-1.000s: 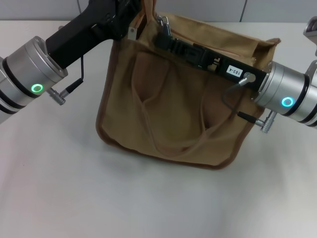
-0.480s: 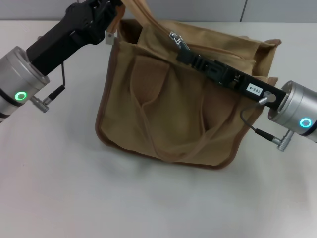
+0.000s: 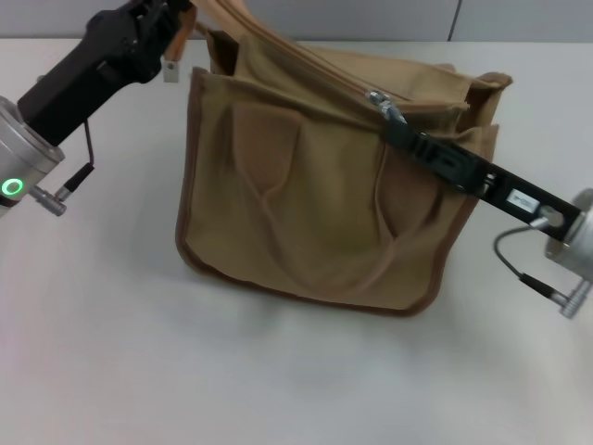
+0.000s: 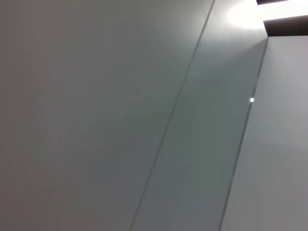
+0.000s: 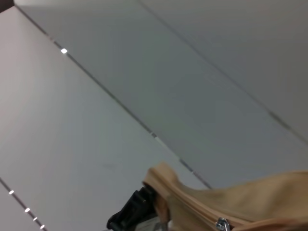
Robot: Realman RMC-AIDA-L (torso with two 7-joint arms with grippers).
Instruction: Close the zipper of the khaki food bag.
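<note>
The khaki food bag (image 3: 315, 204) lies on the white table with its top panel facing away from me. The zipper (image 3: 306, 60) runs along that top panel. My right gripper (image 3: 384, 104) is over the zipper line, right of the bag's middle, shut on the pull tab, which shows at its black fingertips. My left gripper (image 3: 181, 23) is shut on the bag's far left top corner and holds it raised. The right wrist view shows the bag's top edge (image 5: 250, 202), a small silver pull tab (image 5: 222, 224) and the left gripper (image 5: 130, 216) beyond it.
The white table (image 3: 111, 352) stretches around the bag, with a grey panelled wall (image 3: 371, 14) behind. One loop handle lies flat on the bag's near side. The left wrist view shows only wall panels (image 4: 144, 120).
My right gripper has slid right along the zipper line, from left of the bag's middle to right of it. My left arm has pulled back to the left with the bag's corner.
</note>
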